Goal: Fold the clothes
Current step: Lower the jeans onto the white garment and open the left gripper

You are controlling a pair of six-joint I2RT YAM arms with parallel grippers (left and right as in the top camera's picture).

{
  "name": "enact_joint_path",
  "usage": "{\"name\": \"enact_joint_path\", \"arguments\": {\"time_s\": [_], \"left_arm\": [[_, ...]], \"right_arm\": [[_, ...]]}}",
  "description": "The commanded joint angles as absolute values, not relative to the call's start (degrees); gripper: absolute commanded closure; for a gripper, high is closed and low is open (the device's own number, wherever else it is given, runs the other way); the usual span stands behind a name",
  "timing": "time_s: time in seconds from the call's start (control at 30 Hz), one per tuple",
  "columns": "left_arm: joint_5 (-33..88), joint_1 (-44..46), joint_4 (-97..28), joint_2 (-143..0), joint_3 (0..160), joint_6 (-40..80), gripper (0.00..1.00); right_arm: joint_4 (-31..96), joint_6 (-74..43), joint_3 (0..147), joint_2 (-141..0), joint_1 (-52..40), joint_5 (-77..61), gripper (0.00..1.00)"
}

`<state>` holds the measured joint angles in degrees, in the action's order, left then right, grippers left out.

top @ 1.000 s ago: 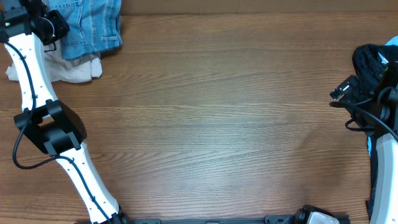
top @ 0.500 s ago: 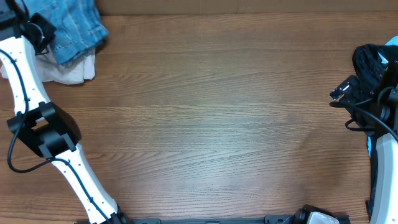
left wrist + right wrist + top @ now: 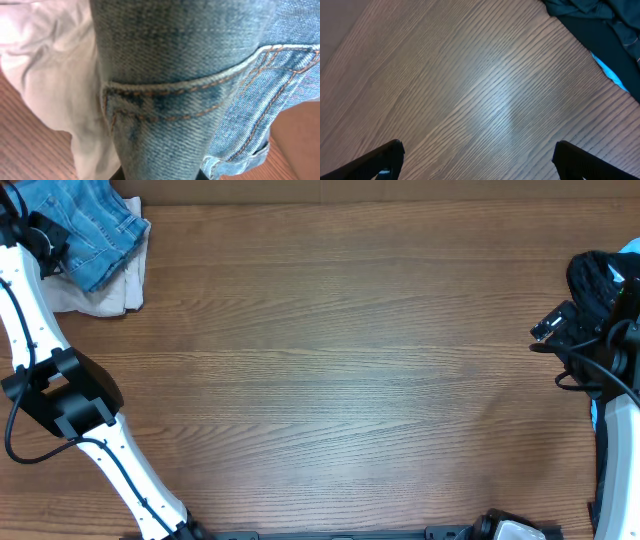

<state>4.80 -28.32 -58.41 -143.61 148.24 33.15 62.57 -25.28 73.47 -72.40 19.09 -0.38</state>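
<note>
The light blue jeans (image 3: 92, 228) lie bunched at the table's far left corner, partly on top of a cream-white garment (image 3: 104, 292). My left gripper (image 3: 38, 238) sits at their left edge, shut on a fold of the denim. In the left wrist view the jeans (image 3: 165, 90) fill the frame, with orange pocket stitching showing, and they hide the fingers almost entirely. My right gripper (image 3: 480, 161) hovers open over bare wood at the right edge of the table, its fingertips (image 3: 386, 159) wide apart and nothing between them.
A black garment (image 3: 596, 278) is heaped at the right edge beside the right arm (image 3: 548, 330), and it also shows as dark cloth (image 3: 600, 20) in the right wrist view. The white garment (image 3: 55, 85) lies under the jeans. The wooden table (image 3: 330, 380) spreads between the arms.
My left arm has pulled the jeans, and the white garment under them, leftward toward the far left corner. The right arm has not moved.
</note>
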Motion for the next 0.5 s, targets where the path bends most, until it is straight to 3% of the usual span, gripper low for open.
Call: {"name": "enact_joint_path", "arguments": {"time_s": [0.0,0.07,0.23,0.47], "left_arm": [[-0.6,-28.9,-59.3,-145.1,150.8,34.3,0.9],[-0.6,-29.0,-60.4,-146.4,150.8,35.0,0.87],[-0.1,-28.9,-62.2,-150.3,150.8,34.9,0.53],[0.0,-28.9,-63.7,-148.1,150.9,30.4,0.35]], "right_arm": [[62.3,-25.6,74.2,-72.3,19.2,0.4,0.0],[62.3,-25.6,74.2,-72.3,19.2,0.4,0.0],[62.3,-25.6,74.2,-72.3,19.2,0.4,0.0],[62.3,-25.6,74.2,-72.3,19.2,0.4,0.0]]}}
